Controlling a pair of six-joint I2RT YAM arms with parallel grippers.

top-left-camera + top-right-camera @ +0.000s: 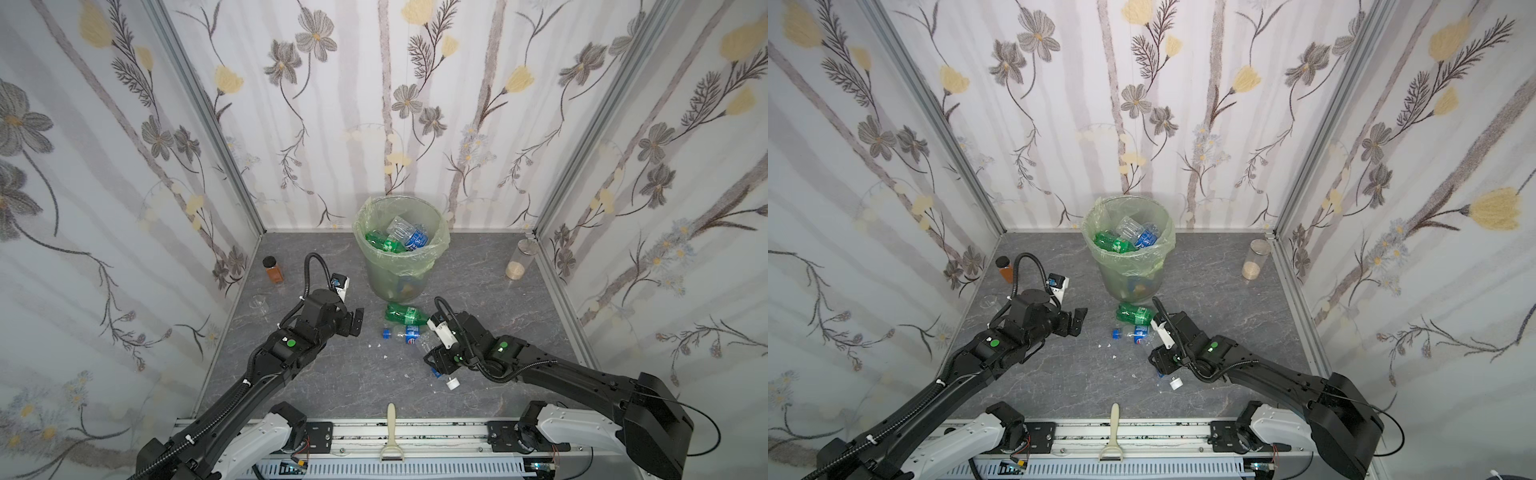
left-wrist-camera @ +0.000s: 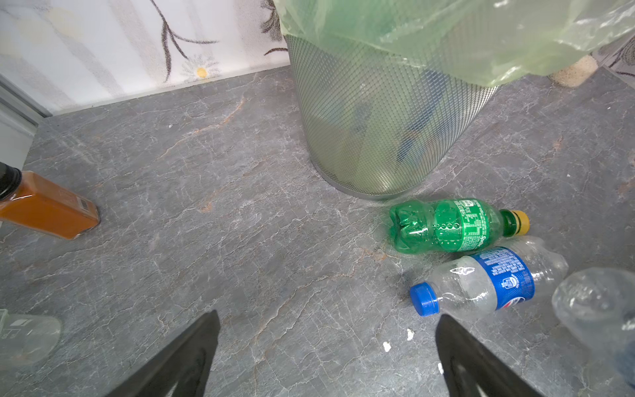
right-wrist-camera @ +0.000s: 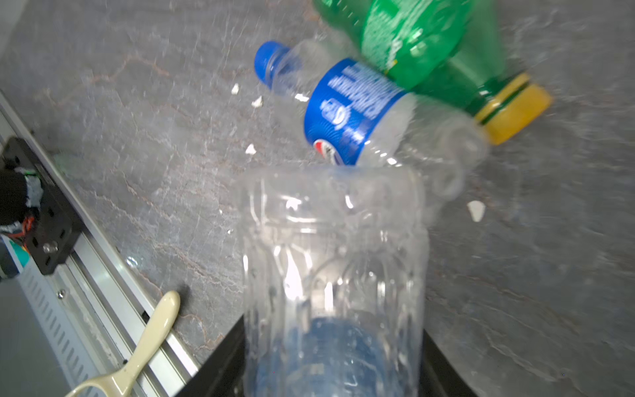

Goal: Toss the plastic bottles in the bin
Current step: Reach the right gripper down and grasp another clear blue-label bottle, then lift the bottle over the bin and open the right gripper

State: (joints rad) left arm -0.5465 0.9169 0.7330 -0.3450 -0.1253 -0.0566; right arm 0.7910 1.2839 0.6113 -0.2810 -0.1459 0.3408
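The bin (image 1: 390, 282) (image 1: 1125, 278) (image 2: 371, 130) stands at the back centre with a green bag folded over its rim and several plastic bottles (image 1: 401, 240) inside. In front of it a green bottle with a yellow cap (image 1: 405, 314) (image 2: 446, 225) (image 3: 412, 41) lies on the floor. A clear blue-labelled bottle (image 1: 406, 333) (image 2: 481, 287) (image 3: 347, 113) lies against it. My right gripper (image 1: 434, 361) (image 3: 333, 361) is shut on another clear bottle (image 3: 330, 240) (image 2: 598, 302) with a white cap (image 1: 452, 383). My left gripper (image 1: 355, 322) (image 2: 328, 318) hangs open and empty, left of the two bottles.
An amber jar (image 1: 273, 270) (image 2: 48, 206) and a small clear cup (image 1: 258, 302) stand at the left wall. A tall clear cylinder (image 1: 519, 262) stands at the back right. A cream-handled tool (image 1: 390, 432) (image 3: 151, 330) lies on the front rail. White scraps (image 2: 386, 347) dot the floor.
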